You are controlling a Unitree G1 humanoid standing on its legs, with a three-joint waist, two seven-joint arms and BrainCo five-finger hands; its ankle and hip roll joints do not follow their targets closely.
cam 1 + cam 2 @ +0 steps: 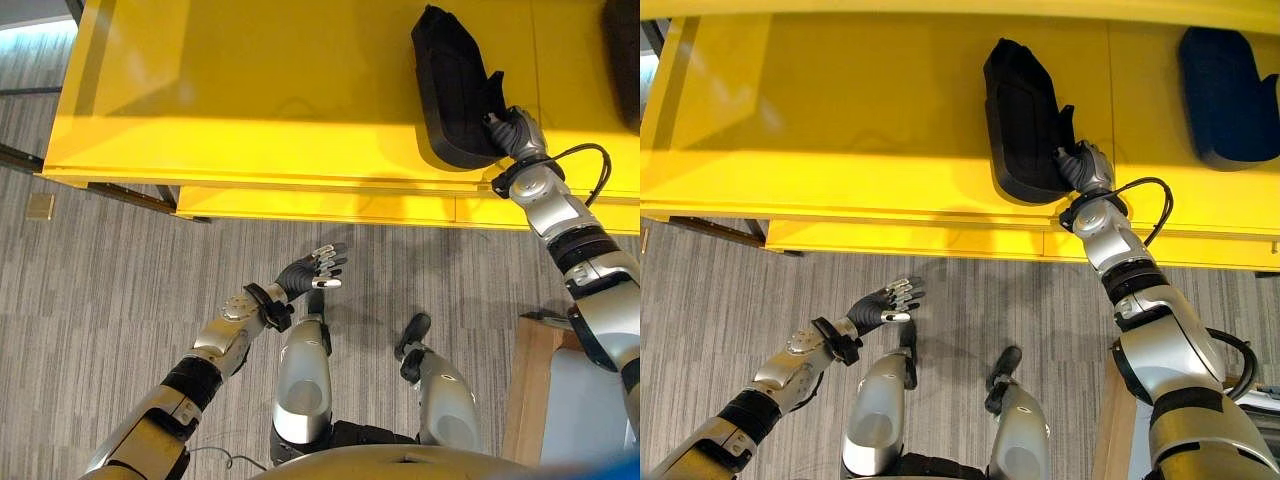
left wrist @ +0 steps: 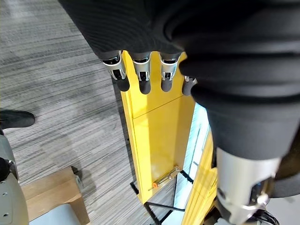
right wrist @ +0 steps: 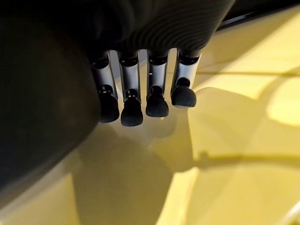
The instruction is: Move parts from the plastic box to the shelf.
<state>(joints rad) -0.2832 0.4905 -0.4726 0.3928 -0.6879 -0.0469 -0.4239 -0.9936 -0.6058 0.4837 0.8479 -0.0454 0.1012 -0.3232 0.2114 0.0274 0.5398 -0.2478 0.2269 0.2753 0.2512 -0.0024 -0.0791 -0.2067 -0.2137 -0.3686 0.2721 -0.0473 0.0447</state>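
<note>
The left hand [image 1: 312, 270] hangs above the grey carpeted floor [image 1: 120, 260], just below the middle of the head views, well apart from the yellow shelf [image 1: 250, 90]; its fingers [image 2: 143, 75] are straight and spread, clamped on nothing; its wrist view looks past the fingertips to the edge of the yellow shelf standing on the floor.

The yellow shelf spans the upper half of the head views from 9 o'clock to 3 o'clock; a black moulded part [image 1: 1020, 120] is just above its surface at about 1 o'clock, long axis running away from the robot, its near end close to the shelf's front edge.

The right hand [image 1: 1085, 165] is just above the shelf at the near right corner of the black moulded part, touching it; in the right wrist view its fingers [image 3: 157, 93] are curled downward beside the part's dark wall, tips just above the yellow surface; whether they clamp the part cannot be told.

A second dark part [image 1: 1230, 95] lies on the shelf at 2 o'clock, well apart from the right hand.

A wooden-framed box [image 1: 540, 390] stands on the floor at 4 o'clock.
</note>
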